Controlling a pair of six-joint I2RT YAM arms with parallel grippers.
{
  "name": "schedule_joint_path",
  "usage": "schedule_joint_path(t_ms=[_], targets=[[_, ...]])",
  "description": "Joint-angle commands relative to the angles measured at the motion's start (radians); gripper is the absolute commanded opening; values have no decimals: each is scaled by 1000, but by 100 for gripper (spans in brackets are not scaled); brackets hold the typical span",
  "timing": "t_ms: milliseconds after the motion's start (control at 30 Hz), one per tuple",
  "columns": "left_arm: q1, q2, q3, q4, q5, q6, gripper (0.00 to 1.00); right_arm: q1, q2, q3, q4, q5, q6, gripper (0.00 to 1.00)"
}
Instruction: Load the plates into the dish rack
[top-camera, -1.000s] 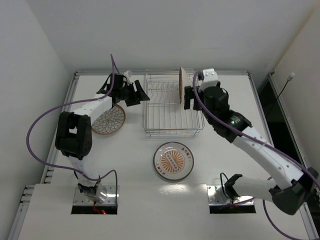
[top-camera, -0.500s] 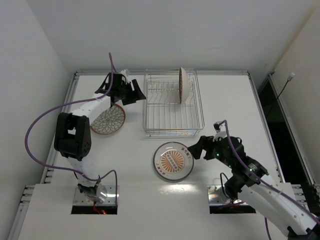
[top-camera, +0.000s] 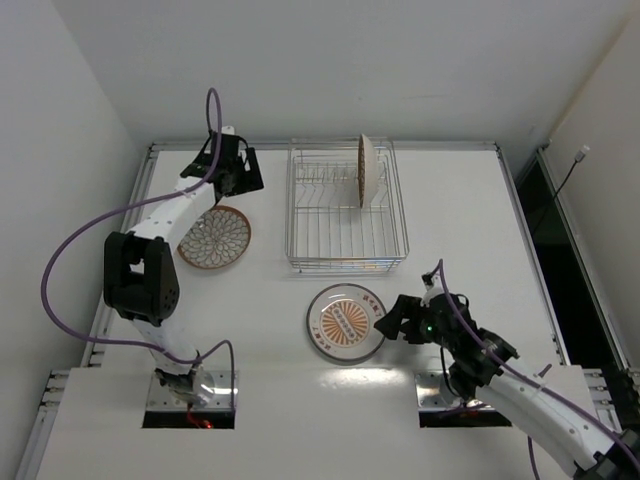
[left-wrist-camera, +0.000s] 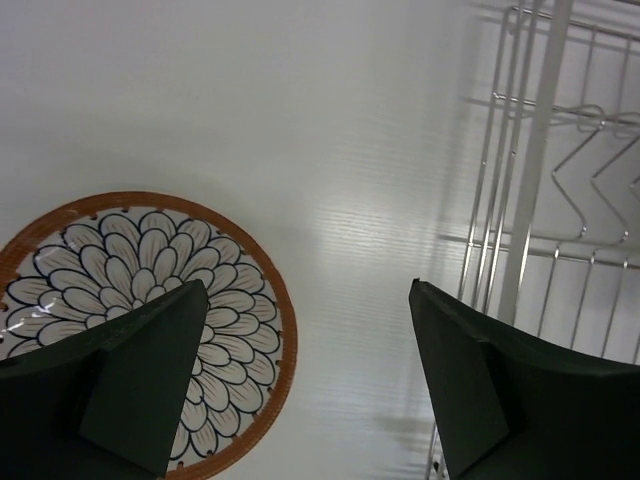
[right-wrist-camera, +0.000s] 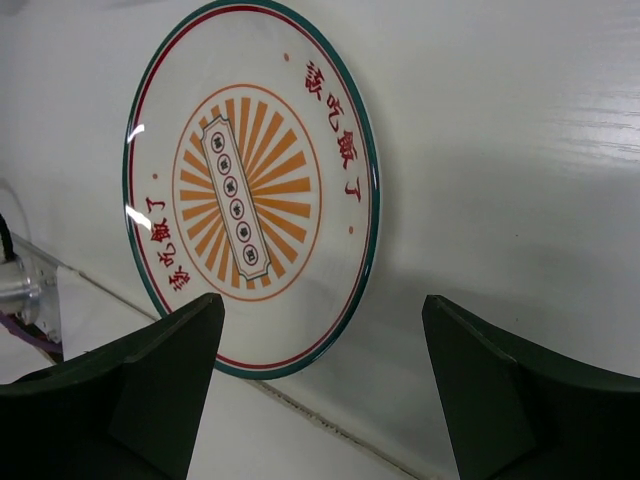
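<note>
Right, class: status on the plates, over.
Left hand, right hand open, empty. One plate upright in rack. Petal plate, sunburst plate flat on table. Nothing blocking.

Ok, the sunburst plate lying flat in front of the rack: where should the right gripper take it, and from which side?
Probably by the rim on its right edge, the side nearest the right gripper, coming in low from the right. The sunburst plate lies flat on the table, so only its thin rim offers a pinch. The open jaws face that edge.
</note>
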Motion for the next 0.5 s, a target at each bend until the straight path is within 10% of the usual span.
schedule_joint_path(t_ms=[0,467], targets=[[10,39,47,-38,-93,57,81,2,-2,3,71,-10,61,78],[10,146,114,-74,69,17,84,2,294,24,180,-21,61,71]])
